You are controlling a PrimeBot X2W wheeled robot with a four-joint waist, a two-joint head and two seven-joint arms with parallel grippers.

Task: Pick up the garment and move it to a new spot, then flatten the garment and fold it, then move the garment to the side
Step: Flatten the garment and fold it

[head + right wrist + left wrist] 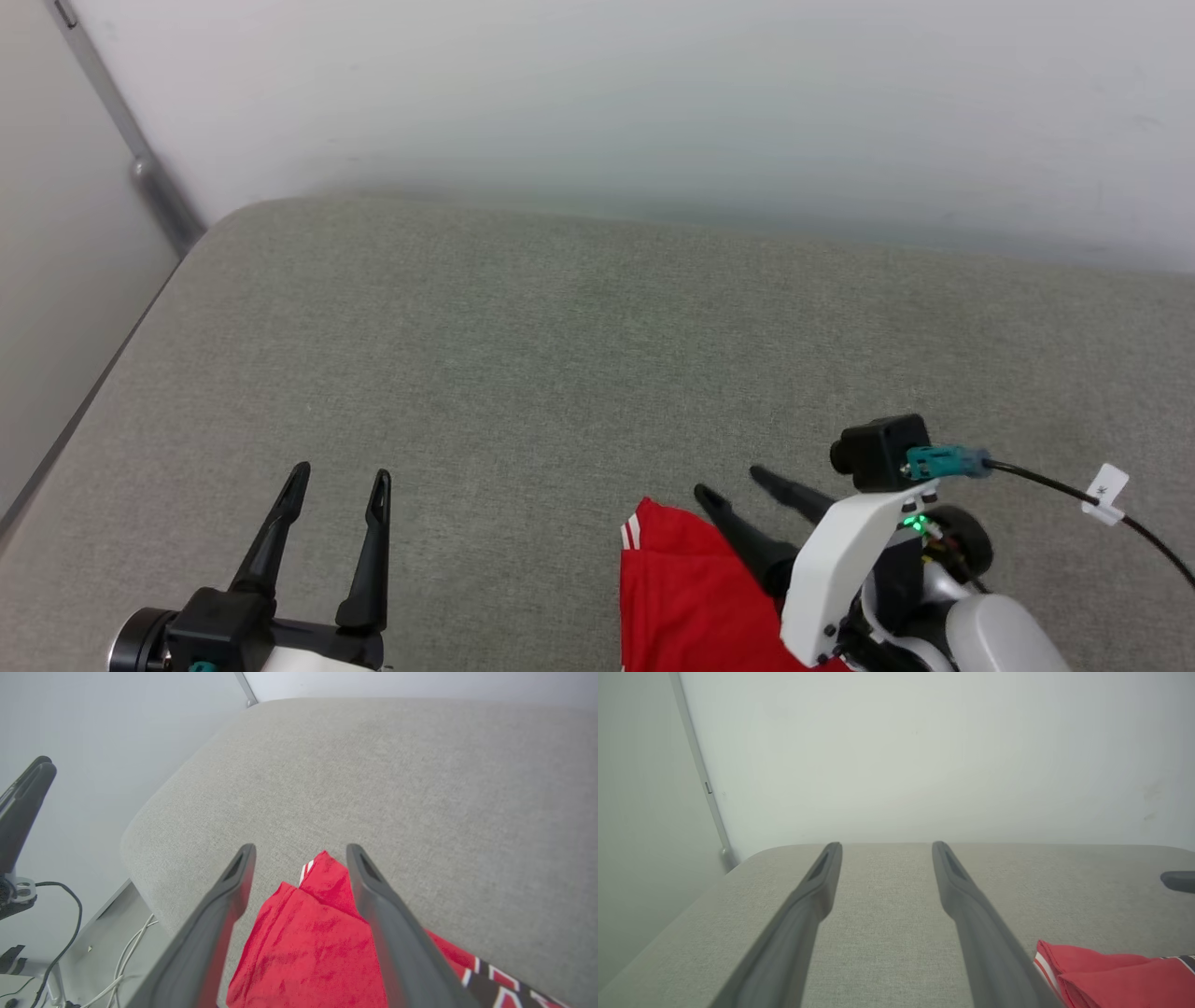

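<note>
The garment (681,597), red with a bit of white stripe trim at its far corner, lies folded on the grey cushioned surface (579,355) near the front edge. My right gripper (729,482) hovers over its far corner, open, fingers spread with nothing pinched. In the right wrist view the garment (313,947) lies beneath and between the spread fingers of that gripper (300,849), with black-and-white print (504,984) at the lower right. My left gripper (339,478) stands open and empty to the garment's left. The left wrist view has that gripper (886,847) over bare fabric and the garment (1111,975) at its lower right.
A pale wall (653,103) rises behind the surface, and a grey rail (140,168) runs down the wall at the far left corner. The surface's left edge (93,392) drops off. Cables (70,933) hang below the surface's side in the right wrist view.
</note>
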